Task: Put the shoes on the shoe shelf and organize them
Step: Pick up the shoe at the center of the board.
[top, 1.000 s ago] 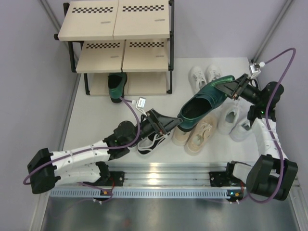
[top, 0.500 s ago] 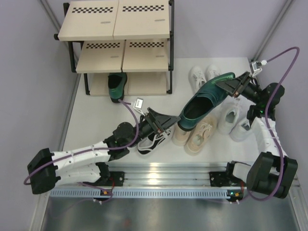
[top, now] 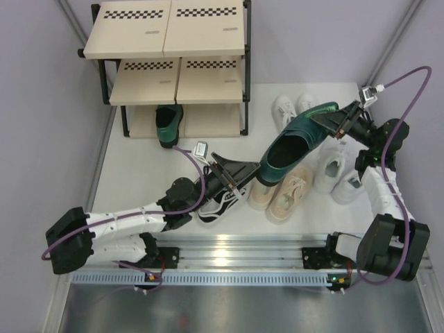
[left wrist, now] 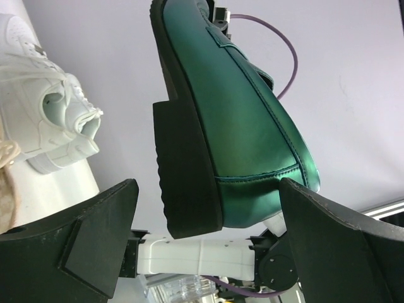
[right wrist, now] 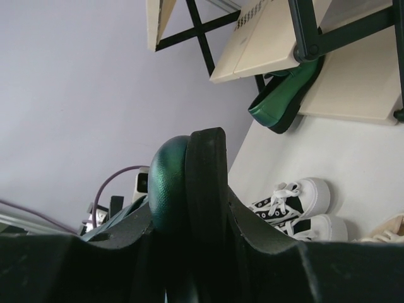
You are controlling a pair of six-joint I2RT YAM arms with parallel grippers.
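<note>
My right gripper (top: 331, 122) is shut on the toe of a dark green shoe (top: 295, 144) and holds it tilted in the air above the floor shoes. In the right wrist view the shoe's toe and black sole (right wrist: 189, 183) sit clamped between the fingers of that gripper (right wrist: 189, 252). My left gripper (top: 255, 173) is open at the shoe's heel. In the left wrist view the heel (left wrist: 189, 177) hangs between that gripper's (left wrist: 205, 211) spread jaws without touching them. The second green shoe (top: 168, 125) lies on the bottom board of the shoe shelf (top: 166, 31).
Black-and-white sneakers (top: 218, 201) lie under my left arm. Beige sneakers (top: 284, 191) lie beside them. Small white sneakers (top: 295, 107) lie behind the held shoe, larger white sneakers (top: 336, 173) at the right. The shelf's upper two boards hold nothing.
My left gripper has stayed in place, its open jaws flanking the green shoe's heel. My right gripper has raised the shoe's toe slightly.
</note>
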